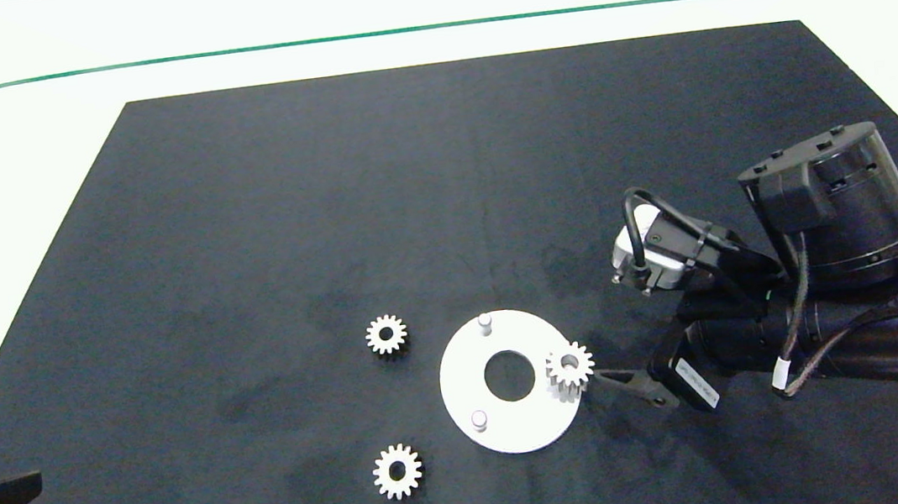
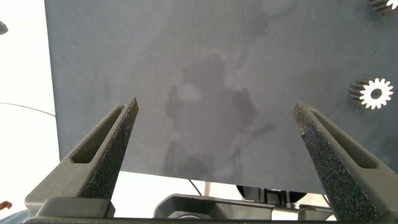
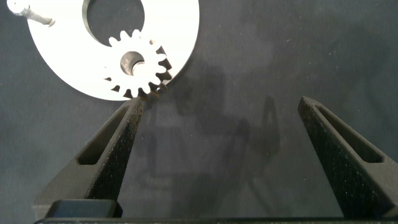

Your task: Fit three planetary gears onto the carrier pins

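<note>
One pale toothed planetary gear (image 1: 570, 367) sits raised on a carrier pin on the white disc (image 1: 466, 402), bore axis upright, just ahead of the right gripper (image 3: 217, 118), whose fingers are spread wide, holding nothing. Two loose gears (image 1: 386, 334) lie flat beyond the disc. Left gripper (image 2: 217, 124) spread wide over bare mat (image 1: 243, 225)

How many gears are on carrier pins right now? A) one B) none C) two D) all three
A: one gear sits on the pin at the disc's right edge, while two gears lie loose on the mat and two pins stand bare; the right gripper is open beside it.
</note>
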